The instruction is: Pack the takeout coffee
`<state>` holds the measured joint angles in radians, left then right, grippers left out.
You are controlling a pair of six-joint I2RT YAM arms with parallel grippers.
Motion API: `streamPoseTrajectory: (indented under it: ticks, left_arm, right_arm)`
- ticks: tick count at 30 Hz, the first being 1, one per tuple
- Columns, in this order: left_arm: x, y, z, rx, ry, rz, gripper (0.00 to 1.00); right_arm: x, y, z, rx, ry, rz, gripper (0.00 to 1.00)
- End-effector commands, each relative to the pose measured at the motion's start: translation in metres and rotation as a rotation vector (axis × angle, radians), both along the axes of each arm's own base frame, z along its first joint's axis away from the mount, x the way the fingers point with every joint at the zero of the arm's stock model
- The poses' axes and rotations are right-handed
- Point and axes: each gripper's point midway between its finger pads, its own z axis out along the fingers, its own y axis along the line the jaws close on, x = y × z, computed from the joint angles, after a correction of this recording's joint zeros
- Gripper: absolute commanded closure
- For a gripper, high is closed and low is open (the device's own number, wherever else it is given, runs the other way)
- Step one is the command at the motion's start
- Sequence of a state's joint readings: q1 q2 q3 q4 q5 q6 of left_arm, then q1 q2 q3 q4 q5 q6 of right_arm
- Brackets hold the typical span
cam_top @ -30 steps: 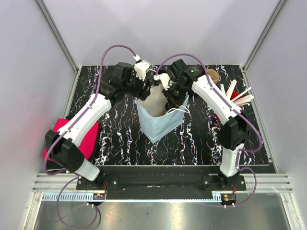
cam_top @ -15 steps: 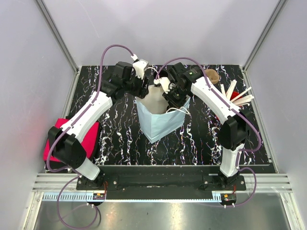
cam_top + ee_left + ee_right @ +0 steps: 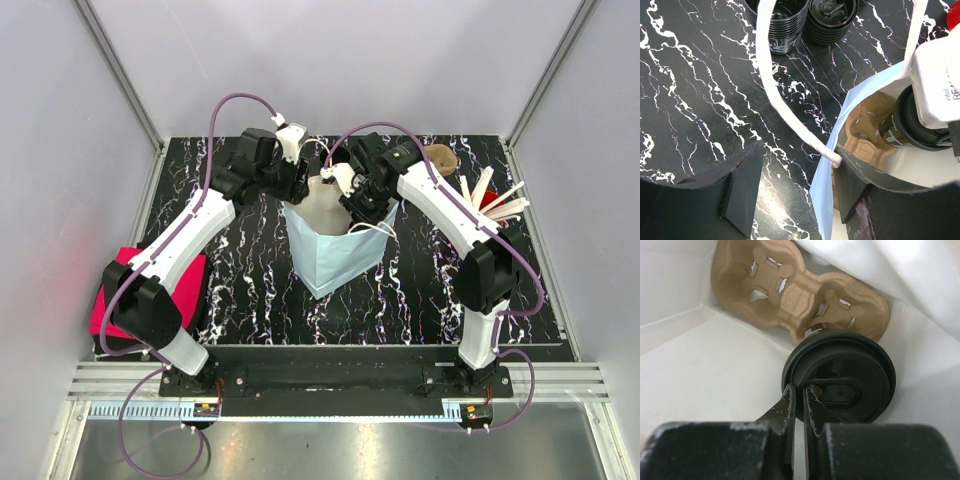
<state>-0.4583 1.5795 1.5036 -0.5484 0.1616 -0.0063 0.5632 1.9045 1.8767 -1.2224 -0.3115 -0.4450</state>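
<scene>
A light blue paper bag (image 3: 330,262) stands open mid-table. Inside it lies a brown cardboard cup carrier (image 3: 790,295). My right gripper (image 3: 799,392) reaches into the bag, shut on the rim of the black lid of the takeout coffee cup (image 3: 850,385), which hangs over the carrier's near end. From the left wrist view, the cup (image 3: 912,125) shows inside the bag (image 3: 827,200). My left gripper (image 3: 799,150) straddles the bag's far left wall below its white handle (image 3: 770,75), one finger (image 3: 855,185) inside and one outside, jaws apart.
Stacks of black cups (image 3: 777,25) and black lids (image 3: 832,17) stand behind the bag. Wooden stirrers (image 3: 495,200) and a brown item (image 3: 440,158) lie at the back right. A pink-red object (image 3: 185,285) sits at the table's left edge.
The left gripper's jaws have narrowed around the bag's wall and the left arm has edged back. The right gripper has barely moved inside the bag, still holding the cup.
</scene>
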Motion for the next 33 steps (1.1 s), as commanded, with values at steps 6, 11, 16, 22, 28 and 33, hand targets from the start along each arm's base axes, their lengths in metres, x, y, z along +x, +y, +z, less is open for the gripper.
streamPoseTrajectory:
  ticks: [6, 11, 16, 22, 28, 33]
  left_arm:
    - [0.006, -0.002, 0.035, -0.067, -0.082, 0.001, 0.41]
    - [0.005, -0.003, 0.036, -0.071, -0.084, -0.001, 0.41]
    - [0.005, -0.005, 0.035, -0.078, -0.079, -0.008, 0.42]
    - [0.004, -0.005, 0.035, -0.08, -0.08, -0.011, 0.42]
    - [0.003, -0.006, 0.033, -0.084, -0.074, -0.014, 0.42]
    - [0.002, -0.006, 0.031, -0.086, -0.069, -0.019, 0.42]
  right_arm:
    - [-0.001, -0.005, 0.005, -0.027, -0.035, 0.009, 1.0]
    - [0.001, -0.005, 0.003, -0.035, -0.032, 0.007, 1.0]
    - [0.002, -0.006, 0.003, -0.036, -0.043, 0.008, 1.0]
    - [0.006, -0.005, 0.005, -0.028, -0.069, 0.005, 1.0]
    - [0.011, -0.003, 0.006, -0.014, -0.102, 0.001, 1.0]
    - [0.015, -0.002, 0.006, -0.001, -0.138, -0.002, 1.0]
